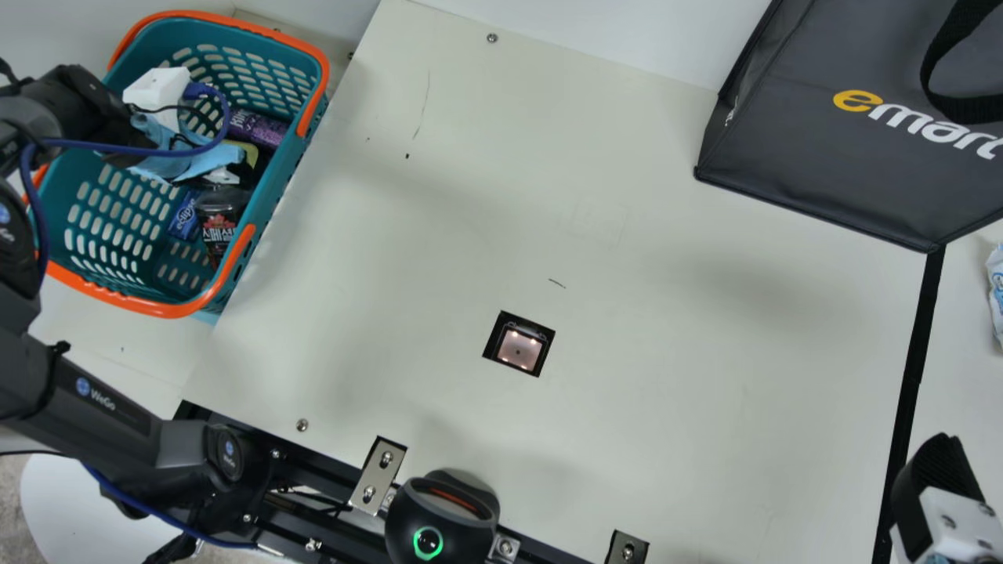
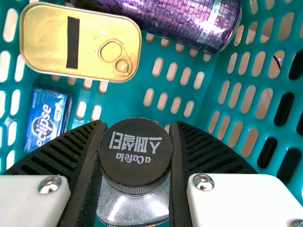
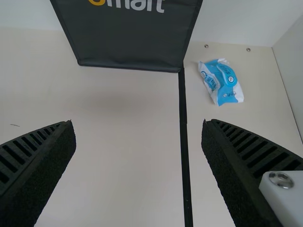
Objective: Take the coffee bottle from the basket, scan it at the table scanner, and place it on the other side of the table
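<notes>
a shop-style checkout, scanner (image 1: 518,349) set into a cream table (image 1: 666,392), teal shopping basket (image 1: 157,309), dark carrier bag (image 1: 783,141)

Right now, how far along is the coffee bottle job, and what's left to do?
Early on. Done: the left gripper is down in the basket and looks shut on the cap of the coffee bottle. In hand: that bottle, not yet out. Left: lifting it clear, scanning it at the lit scanner, then placing it across the table.

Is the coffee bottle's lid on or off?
On: the dark lid sits on top of the clear bottle in the left wrist view.
</notes>
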Controlling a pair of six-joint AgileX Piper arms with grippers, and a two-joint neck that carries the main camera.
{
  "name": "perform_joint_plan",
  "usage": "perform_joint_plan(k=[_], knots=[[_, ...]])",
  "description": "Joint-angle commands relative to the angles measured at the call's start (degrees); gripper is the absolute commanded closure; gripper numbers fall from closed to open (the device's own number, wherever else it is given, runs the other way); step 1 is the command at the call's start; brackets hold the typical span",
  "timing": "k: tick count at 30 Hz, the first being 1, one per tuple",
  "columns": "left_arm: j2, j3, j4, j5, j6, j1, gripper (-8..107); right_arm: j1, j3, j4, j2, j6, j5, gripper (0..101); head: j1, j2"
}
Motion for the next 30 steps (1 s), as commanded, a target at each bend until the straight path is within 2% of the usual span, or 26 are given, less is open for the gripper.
perform_joint_plan(k=[1,15,30], knots=[[-0.78,0.54,0.23,0.19,0.31,0.26,107,0.00,0.00,0.00,0.00,0.00,0.00,6,-1.75,0.23],[-6.48,4.78,0.11,0.16,3.30,2.99,107,0.00,0.00,0.00,0.00,0.00,0.00,6,-1.75,0.23],[-16.51,5.94,-6.91,-1.87,10.19,5.08,107,0.00,0.00,0.00,0.00,0.00,-0.05,6,-1.75,0.23]])
